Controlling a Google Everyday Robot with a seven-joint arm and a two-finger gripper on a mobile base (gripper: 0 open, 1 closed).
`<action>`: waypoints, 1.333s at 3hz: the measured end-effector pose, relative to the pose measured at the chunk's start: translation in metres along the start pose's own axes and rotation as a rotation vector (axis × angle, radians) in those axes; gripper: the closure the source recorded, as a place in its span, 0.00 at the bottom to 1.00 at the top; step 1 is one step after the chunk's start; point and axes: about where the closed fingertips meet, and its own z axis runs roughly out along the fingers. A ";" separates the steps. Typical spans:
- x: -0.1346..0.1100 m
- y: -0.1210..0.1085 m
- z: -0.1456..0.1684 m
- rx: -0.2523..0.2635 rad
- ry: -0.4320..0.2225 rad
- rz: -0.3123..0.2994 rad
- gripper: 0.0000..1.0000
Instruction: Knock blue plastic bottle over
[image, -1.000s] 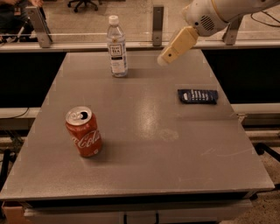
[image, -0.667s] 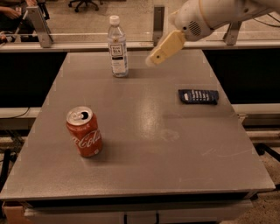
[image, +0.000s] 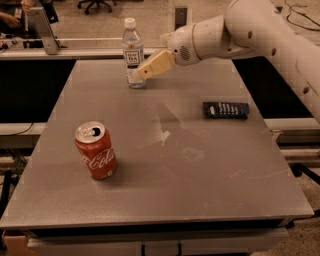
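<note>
Room: tan floor behind, with an office chair (image: 95, 4) past the far edge, pretty dim overall.
Worktop (image: 200, 190): big grey slab, a bit scuffed and shiny in the middle.
Arm (image: 240, 30): chunky white thing coming in over the far right corner.
Coke can (image: 96, 151): red, opened, upright near the front left corner.
Dark blue packet (image: 226, 109): lying flat by the right edge.
Tool (image: 141, 73): tan, angled down and left, with its tip right at the lower right side of the bottle. It looks like it's touching, though I wouldn't swear to it. It has hold of nothing, and I honestly can't tell how far open it is.
What changed: a moment ago the tool was hanging clear off to the bottle's right, and now it has slid left to meet it. The bottle, can and packet haven't budged.
Blue plastic bottle (image: 132, 50): clear with a faint blue tint, white cap, white label with dark text. It's standing upright near the far edge, left of centre, and it's taller than the can.
</note>
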 end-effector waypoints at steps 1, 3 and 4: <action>-0.001 -0.008 0.039 0.006 -0.095 0.026 0.00; 0.003 -0.033 0.088 0.058 -0.171 0.031 0.06; 0.003 -0.039 0.101 0.075 -0.192 0.038 0.23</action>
